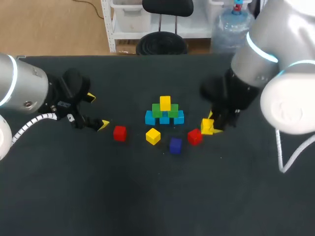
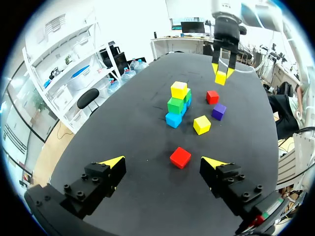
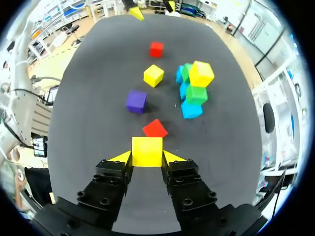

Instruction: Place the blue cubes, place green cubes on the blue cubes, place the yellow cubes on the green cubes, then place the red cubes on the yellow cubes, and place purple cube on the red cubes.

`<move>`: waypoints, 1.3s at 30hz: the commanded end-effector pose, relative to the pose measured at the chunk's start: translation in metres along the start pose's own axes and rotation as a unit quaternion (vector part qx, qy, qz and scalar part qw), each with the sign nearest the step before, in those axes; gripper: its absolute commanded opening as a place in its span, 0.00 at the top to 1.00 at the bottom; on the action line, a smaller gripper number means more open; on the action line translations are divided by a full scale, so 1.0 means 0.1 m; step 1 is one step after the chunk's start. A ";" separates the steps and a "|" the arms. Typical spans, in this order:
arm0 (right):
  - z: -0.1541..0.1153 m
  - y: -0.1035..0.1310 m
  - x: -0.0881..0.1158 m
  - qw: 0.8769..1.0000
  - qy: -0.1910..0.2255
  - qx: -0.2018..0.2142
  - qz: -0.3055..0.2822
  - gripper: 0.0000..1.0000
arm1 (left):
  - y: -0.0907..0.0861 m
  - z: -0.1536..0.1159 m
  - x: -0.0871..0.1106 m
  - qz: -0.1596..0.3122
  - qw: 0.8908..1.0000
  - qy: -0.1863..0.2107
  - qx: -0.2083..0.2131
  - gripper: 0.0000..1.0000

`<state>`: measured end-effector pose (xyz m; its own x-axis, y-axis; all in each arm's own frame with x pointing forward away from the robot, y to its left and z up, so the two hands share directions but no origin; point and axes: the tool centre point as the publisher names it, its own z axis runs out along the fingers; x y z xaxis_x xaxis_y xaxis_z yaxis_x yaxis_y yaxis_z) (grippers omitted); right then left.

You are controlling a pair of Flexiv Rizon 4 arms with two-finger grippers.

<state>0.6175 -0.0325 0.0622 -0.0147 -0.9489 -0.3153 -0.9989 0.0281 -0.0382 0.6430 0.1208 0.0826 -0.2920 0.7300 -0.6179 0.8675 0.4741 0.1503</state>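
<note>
In the middle of the table stands a stack: blue cubes at the base, green cubes on them, one yellow cube on top. My right gripper is shut on a second yellow cube, held well above the table right of a red cube. A loose yellow cube, a purple cube and another red cube lie in front of the stack. My left gripper stands open and empty, left of that red cube.
The dark table has free room at the front and on both sides of the cubes. The right arm's cable hangs over the table's right side.
</note>
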 end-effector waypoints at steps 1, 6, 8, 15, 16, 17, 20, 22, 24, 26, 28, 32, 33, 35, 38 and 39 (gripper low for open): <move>-0.07 -0.18 -0.08 1.000 -0.002 0.000 -0.010 1.00 | 0.00 0.00 0.01 0.000 1.000 -0.002 0.000 0.00; -0.08 -0.37 -0.17 1.000 -0.001 0.013 -0.015 1.00 | 0.00 0.00 0.01 0.000 1.000 -0.002 0.000 0.00; -0.06 -0.42 -0.21 1.000 0.002 0.018 -0.016 1.00 | 0.00 0.00 0.01 0.000 1.000 -0.002 0.000 0.00; 0.02 -0.55 -0.32 1.000 0.007 0.026 -0.017 1.00 | 0.00 0.00 0.01 0.000 1.000 -0.002 0.000 0.00; 0.02 -0.56 -0.34 0.999 0.008 0.026 -0.020 1.00 | 0.00 0.00 0.01 0.000 1.000 -0.002 0.000 0.00; 0.03 -0.57 -0.35 0.999 0.009 0.027 -0.025 1.00 | 0.00 0.00 0.01 0.000 1.000 -0.002 0.000 0.00; 0.06 -0.60 -0.39 0.999 0.014 0.027 -0.033 1.00 | 0.00 0.00 0.01 0.000 1.000 -0.002 0.000 0.00; 0.07 -0.63 -0.42 0.999 0.016 0.029 -0.037 1.00 | 0.00 0.00 0.01 0.000 1.000 -0.002 0.000 0.00; 0.07 -0.65 -0.45 0.999 0.017 0.030 -0.042 1.00 | 0.00 0.00 0.01 0.000 1.000 -0.002 0.000 0.00; 0.07 -0.68 -0.48 0.998 0.017 0.032 -0.043 1.00 | 0.00 0.00 0.01 0.000 1.000 -0.002 0.000 0.00; 0.07 -0.69 -0.50 0.998 0.017 0.033 -0.045 1.00 | 0.00 0.00 0.01 0.000 1.000 -0.002 0.000 0.00; 0.11 -0.70 -0.53 0.998 0.018 0.032 -0.050 1.00 | 0.00 0.00 0.01 0.000 1.000 -0.002 0.000 0.00; 0.12 -0.70 -0.54 0.998 0.019 0.031 -0.051 1.00 | 0.00 0.00 0.01 0.000 1.000 -0.002 0.000 0.00; 0.15 -0.72 -0.56 0.998 0.020 0.030 -0.051 1.00 | 0.00 0.00 0.01 0.000 1.000 -0.002 0.000 0.00; 0.17 -0.75 -0.58 0.998 0.019 0.029 -0.047 1.00 | 0.00 0.00 0.01 0.000 1.000 -0.002 0.000 0.00; 0.17 -0.77 -0.59 0.998 0.018 0.029 -0.045 1.00 | 0.00 0.00 0.01 0.000 1.000 -0.002 0.000 0.00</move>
<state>0.6894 0.0231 0.0691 0.0753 -0.9587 -0.2744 -0.9907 -0.0406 -0.1300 0.6430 0.1208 0.0826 -0.2919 0.7300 -0.6179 0.8675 0.4741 0.1503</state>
